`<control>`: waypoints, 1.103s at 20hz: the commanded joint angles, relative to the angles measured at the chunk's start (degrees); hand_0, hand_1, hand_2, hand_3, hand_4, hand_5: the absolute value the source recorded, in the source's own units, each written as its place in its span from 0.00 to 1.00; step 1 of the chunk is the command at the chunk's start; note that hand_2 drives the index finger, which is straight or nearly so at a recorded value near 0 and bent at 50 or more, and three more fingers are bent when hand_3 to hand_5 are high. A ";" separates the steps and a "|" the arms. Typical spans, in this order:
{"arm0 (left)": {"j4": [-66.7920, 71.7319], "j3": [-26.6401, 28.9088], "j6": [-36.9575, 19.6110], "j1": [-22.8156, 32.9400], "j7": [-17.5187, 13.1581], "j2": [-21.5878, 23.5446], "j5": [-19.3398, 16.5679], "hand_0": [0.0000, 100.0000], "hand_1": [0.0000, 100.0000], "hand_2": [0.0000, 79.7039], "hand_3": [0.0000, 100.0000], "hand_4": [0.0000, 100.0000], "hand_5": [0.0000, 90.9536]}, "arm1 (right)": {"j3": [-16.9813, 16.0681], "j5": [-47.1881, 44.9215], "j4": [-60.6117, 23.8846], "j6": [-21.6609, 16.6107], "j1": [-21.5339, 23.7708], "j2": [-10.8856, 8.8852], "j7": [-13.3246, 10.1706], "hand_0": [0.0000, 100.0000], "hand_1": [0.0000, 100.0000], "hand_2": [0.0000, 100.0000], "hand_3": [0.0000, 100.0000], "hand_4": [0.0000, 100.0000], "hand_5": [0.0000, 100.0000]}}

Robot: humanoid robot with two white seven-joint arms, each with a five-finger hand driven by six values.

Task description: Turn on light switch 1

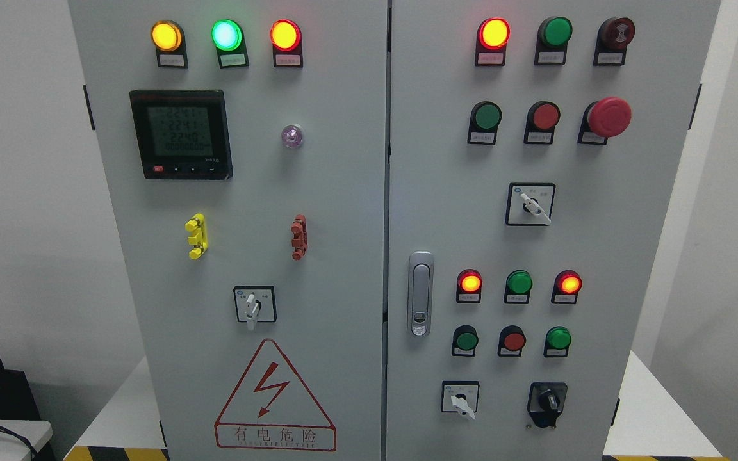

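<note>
Control cabinet [343, 192]: pale grey. Indicator lamps at 11 o'clock: yellow [166, 36], green [227, 34], red [285, 34]. Emergency stop button [608, 116]: red. Warning triangle [274, 396]: red outline with lightning bolt. Floor tape [116, 453]: yellow-black stripes.

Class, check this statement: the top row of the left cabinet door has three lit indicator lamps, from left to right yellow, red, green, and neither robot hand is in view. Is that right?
Not quite. The head view shows the order as yellow lamp, green lamp, then red lamp: green is in the middle, red on the right. The rest stands: all three are lit, on the left cabinet door, and neither robot hand is in view.
</note>
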 commanded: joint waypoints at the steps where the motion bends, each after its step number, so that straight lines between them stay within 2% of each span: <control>1: -0.74 0.38 -0.03 1.80 0.10 -2.25 0.02 0.30 0.00 0.00 0.00 0.00 0.00 | 0.00 -1.05 -0.05 -0.01 0.00 -0.01 -0.04 0.12 0.39 0.00 0.00 0.00 0.00; 8: -0.82 0.46 -0.03 1.97 0.27 -2.78 0.02 0.29 0.00 0.00 0.00 0.00 0.00 | 0.00 -1.05 0.04 -0.01 0.00 -0.01 0.05 0.12 0.39 0.00 0.00 0.00 0.00; 12: -7.04 3.70 -0.03 4.95 5.19 -2.87 0.28 0.29 0.00 0.00 0.00 0.00 0.00 | 0.00 -1.05 0.04 -0.01 0.00 -0.01 0.05 0.12 0.39 0.00 0.00 0.00 0.00; 18: -13.82 5.38 0.06 7.86 5.02 -2.87 -0.07 0.30 0.00 0.00 0.00 0.00 0.00 | 0.00 -0.97 -0.05 -0.01 0.00 -0.01 0.05 0.12 0.39 0.00 0.00 0.00 0.00; 22: -21.37 9.60 0.06 10.85 5.02 -2.87 -0.16 0.30 0.00 0.00 0.00 0.00 0.00 | 0.00 -1.05 -0.05 -0.01 0.00 -0.01 -0.04 0.12 0.39 0.00 0.00 0.00 0.00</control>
